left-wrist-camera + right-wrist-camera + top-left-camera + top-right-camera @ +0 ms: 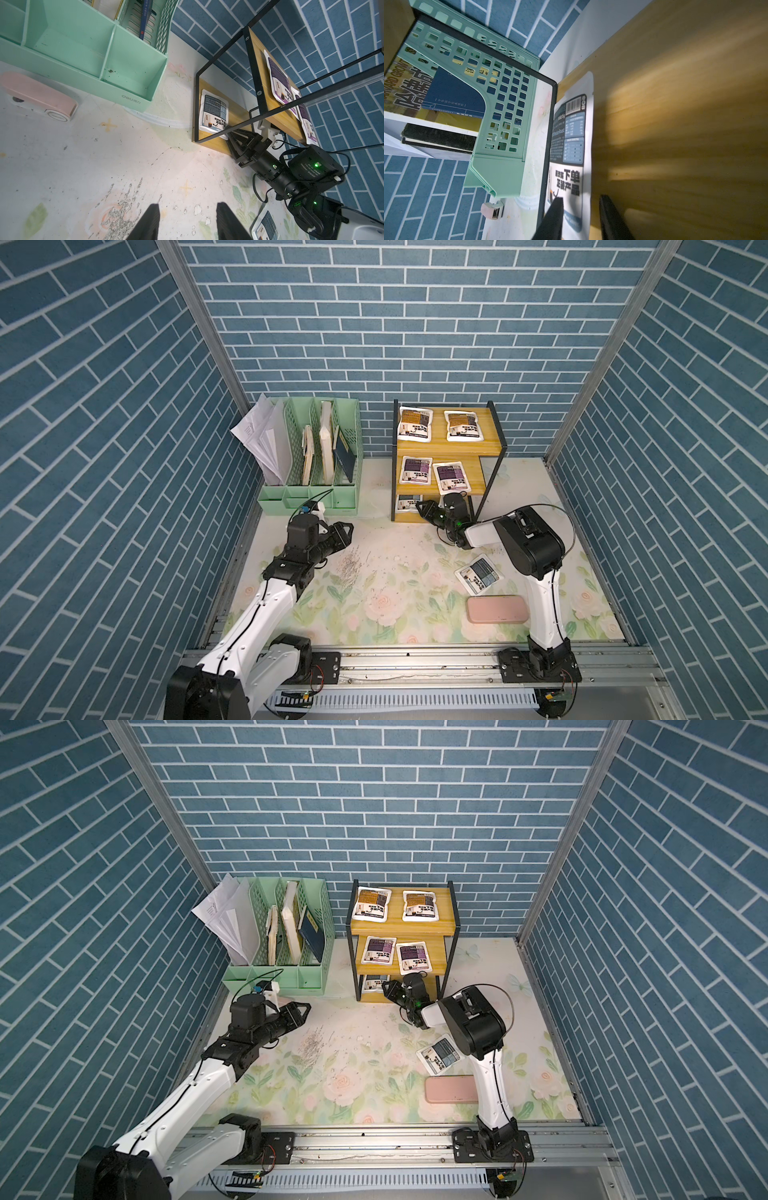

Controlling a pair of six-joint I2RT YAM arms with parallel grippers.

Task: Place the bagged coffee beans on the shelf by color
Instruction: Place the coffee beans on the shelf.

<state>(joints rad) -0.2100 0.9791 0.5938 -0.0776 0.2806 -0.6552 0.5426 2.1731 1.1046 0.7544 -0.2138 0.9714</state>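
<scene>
Waiting on the desk (399,539), the loose grey-blue bag (478,576) is the only one unshelved. The left claw (187,218) hangs half-wide, empty. Farther, the right claw (581,200) stands parted over the shelved grey-blue bag (571,135) on the lowest board of the shelf (457,445), releasing it, I judge. Next: back out, fetch the loose one.

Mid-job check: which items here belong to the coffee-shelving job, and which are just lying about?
Job: shelf; orange-brown pouches; purple pouches; shelved grey-blue pouch; loose grey-blue pouch.
Lying about: mint-green file organizer; pink case.
</scene>
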